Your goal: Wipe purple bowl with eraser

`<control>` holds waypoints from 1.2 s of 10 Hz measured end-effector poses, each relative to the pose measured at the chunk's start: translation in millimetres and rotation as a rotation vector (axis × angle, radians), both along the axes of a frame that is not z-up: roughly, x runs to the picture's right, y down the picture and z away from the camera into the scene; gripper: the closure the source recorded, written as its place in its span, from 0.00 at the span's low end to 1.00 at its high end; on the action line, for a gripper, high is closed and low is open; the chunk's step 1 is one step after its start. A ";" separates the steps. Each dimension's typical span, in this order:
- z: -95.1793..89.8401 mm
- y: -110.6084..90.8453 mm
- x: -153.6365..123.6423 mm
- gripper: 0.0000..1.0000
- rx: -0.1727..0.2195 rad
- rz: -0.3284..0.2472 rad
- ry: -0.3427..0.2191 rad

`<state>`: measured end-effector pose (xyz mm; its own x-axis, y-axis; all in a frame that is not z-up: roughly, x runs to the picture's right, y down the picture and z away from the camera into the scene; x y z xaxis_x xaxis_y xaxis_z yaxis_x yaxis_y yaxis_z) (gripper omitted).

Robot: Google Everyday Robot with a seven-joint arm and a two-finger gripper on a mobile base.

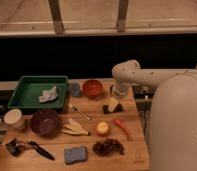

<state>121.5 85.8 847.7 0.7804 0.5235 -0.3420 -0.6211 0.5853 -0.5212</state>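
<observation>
The purple bowl (44, 121) sits at the table's left, in front of the green tray. The eraser (113, 108) is a small black block right of the table's centre, with my gripper's pale finger in front of it. My gripper (114, 98) hangs from the white arm (142, 76) directly above the eraser, still well clear of it. The arm comes in from the right and bends down at its elbow. The bowl is well to the left of the gripper.
A green tray (22, 95) holds a crumpled cloth (48, 94). An orange bowl (92, 88), a small blue cup (75, 90), a spoon (79, 111), a cream cup (14, 119), a brush (29, 147), a blue-grey sponge (74, 154), a banana peel (74, 129), an orange fruit (102, 128), a red chili (123, 128) and a dark cluster (108, 146) lie around.
</observation>
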 end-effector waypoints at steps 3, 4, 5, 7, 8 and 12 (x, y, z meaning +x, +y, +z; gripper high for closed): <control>3.4 0.5 -1.9 0.20 -0.004 0.005 -0.004; 3.6 1.0 -1.9 0.20 -0.005 0.005 -0.004; 3.3 0.8 -1.5 0.20 -0.005 0.004 -0.003; 5.7 2.8 -2.5 0.20 -0.017 -0.023 0.004; 11.9 6.6 -9.5 0.20 -0.025 -0.045 -0.001; 35.9 21.8 -21.5 0.20 -0.044 -0.091 -0.002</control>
<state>100.0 107.6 883.6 0.8247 0.4348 -0.3618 -0.5654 0.6156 -0.5490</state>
